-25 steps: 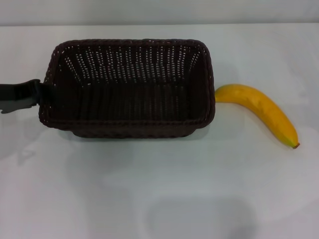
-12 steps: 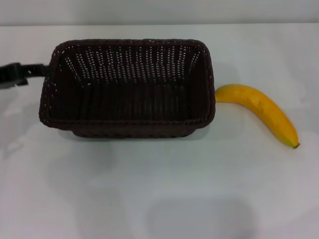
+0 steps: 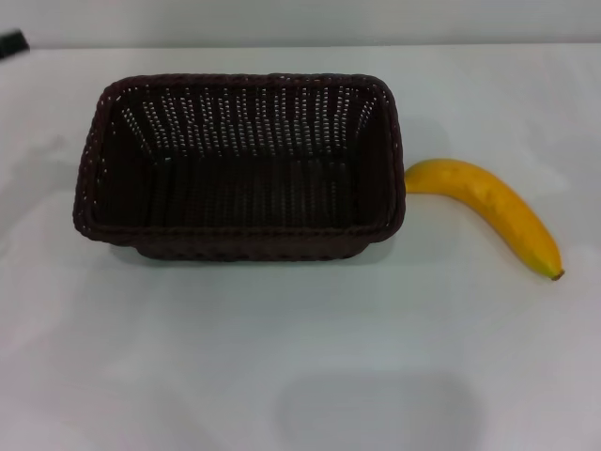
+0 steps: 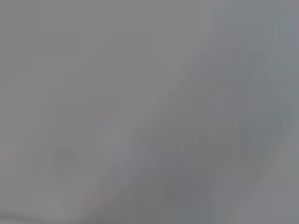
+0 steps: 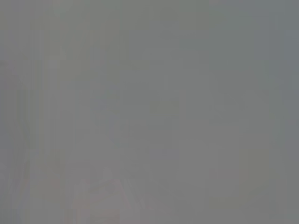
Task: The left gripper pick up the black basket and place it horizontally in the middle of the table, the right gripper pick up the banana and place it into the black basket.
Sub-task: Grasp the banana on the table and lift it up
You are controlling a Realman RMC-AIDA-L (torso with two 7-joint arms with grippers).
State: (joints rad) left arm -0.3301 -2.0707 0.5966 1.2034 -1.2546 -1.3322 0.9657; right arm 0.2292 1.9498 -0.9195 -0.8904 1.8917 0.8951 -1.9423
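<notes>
Plain white table (image 3: 300, 357), faintly glossy, filling nearly the whole head view, with a grey band of wall behind its far edge.

Basket (image 3: 239, 169) set long side across, open side up, empty, a little left of the table's middle and toward the far edge. Very dark woven wicker, braided rim, rounded corners, light showing through the slatted far wall. Nothing touching it now.

Changed within the last second: left gripper (image 3: 12, 43) off the basket's left end, up and away, now only a dark sliver at the far left corner. Fingers apart or together: cannot tell from so small a scrap. Basket in the same place throughout, so released rather than carried. Judged meaning: placing of the basket done or as good as done, banana step next.

Banana (image 3: 493, 211) flat on the table, just beside the basket's right end, one tip almost at the wall, contact unclear, the other curving off toward the right edge and the near side. Smooth yellow, small brown end at the outer tip.

Right gripper nowhere in the head view. Both wrist views blank grey, nothing to tell from them.
</notes>
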